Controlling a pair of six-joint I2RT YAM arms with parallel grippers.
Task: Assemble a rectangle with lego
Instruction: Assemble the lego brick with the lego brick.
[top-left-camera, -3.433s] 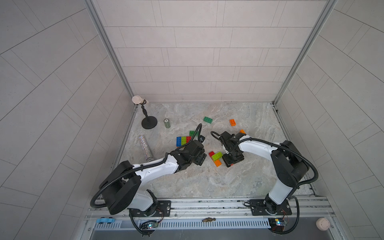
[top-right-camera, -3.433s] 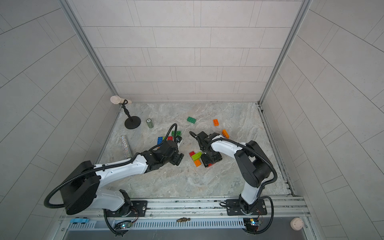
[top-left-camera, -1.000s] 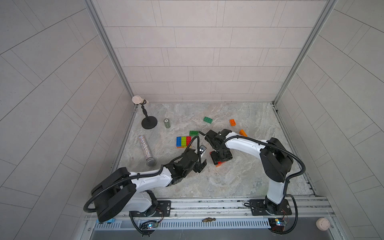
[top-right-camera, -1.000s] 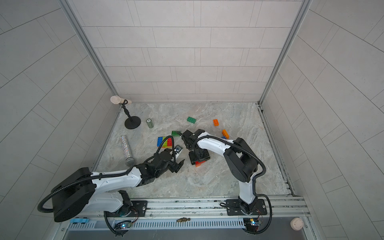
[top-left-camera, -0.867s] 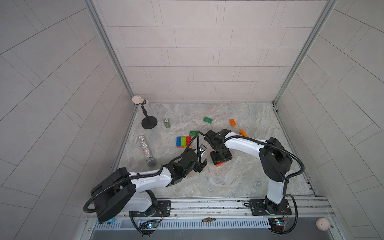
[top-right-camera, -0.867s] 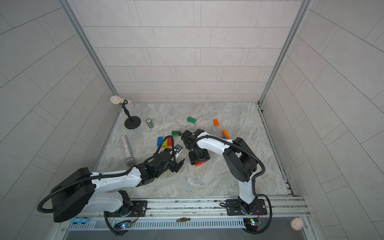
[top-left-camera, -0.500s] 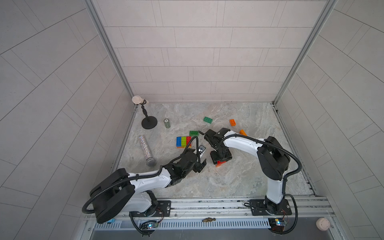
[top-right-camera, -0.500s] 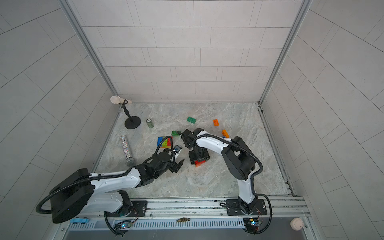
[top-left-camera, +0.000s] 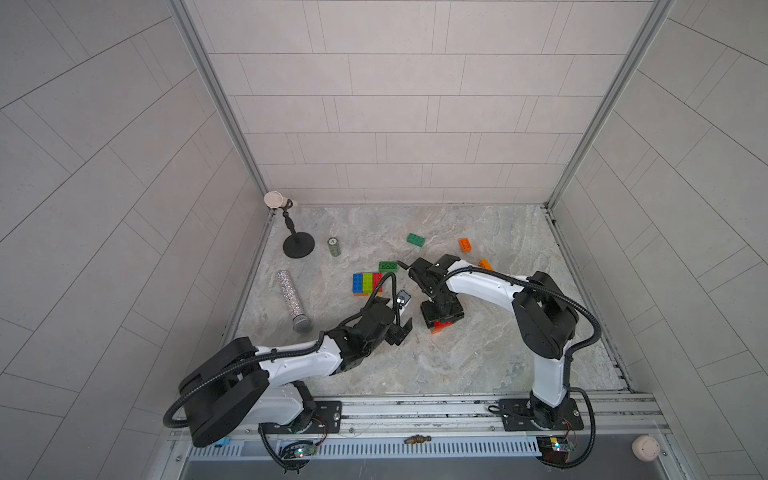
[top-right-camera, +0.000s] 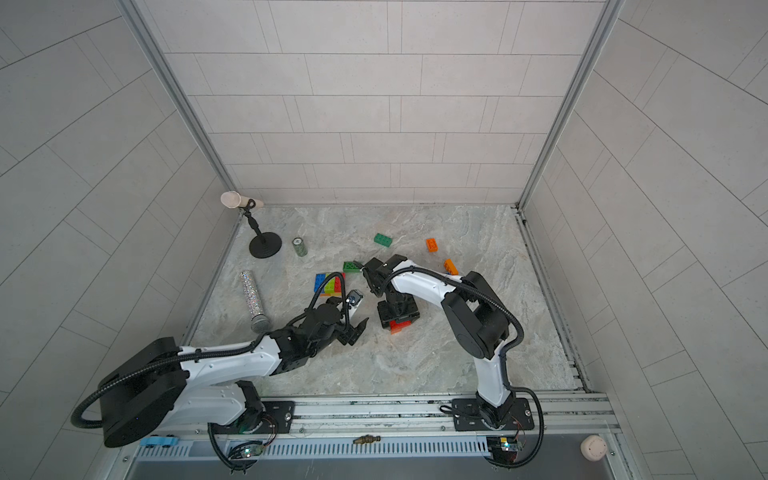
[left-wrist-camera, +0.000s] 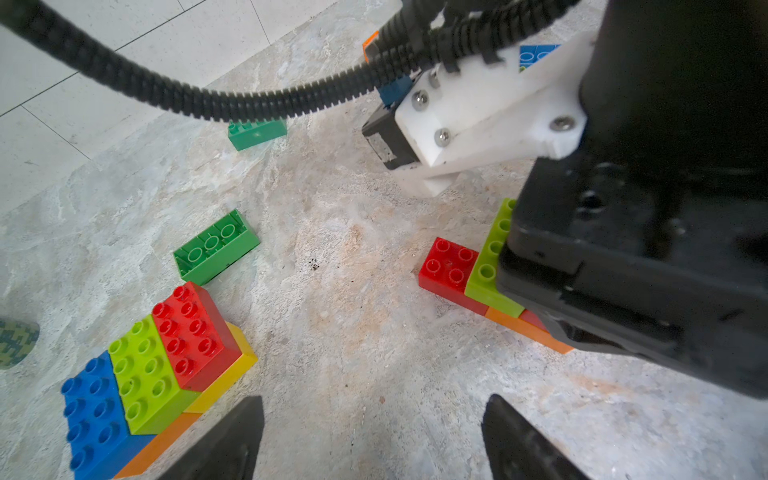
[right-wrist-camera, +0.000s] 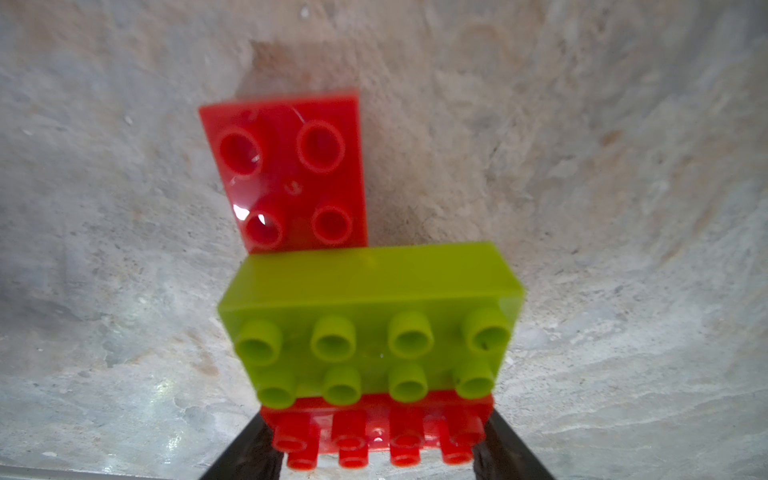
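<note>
Clamping a red brick adjoining the lime brick, the right gripper is located at frame centre; the left gripper is shown with jaws apart, empty.

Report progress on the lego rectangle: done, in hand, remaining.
Done: a blue-lime-red block stands joined on a yellow and orange layer. In hand: the right gripper grips a red brick beside the lime brick of a smaller cluster; the left gripper is open, empty. Left: merging both clusters and adding the loose green bricks and orange bricks.
</note>
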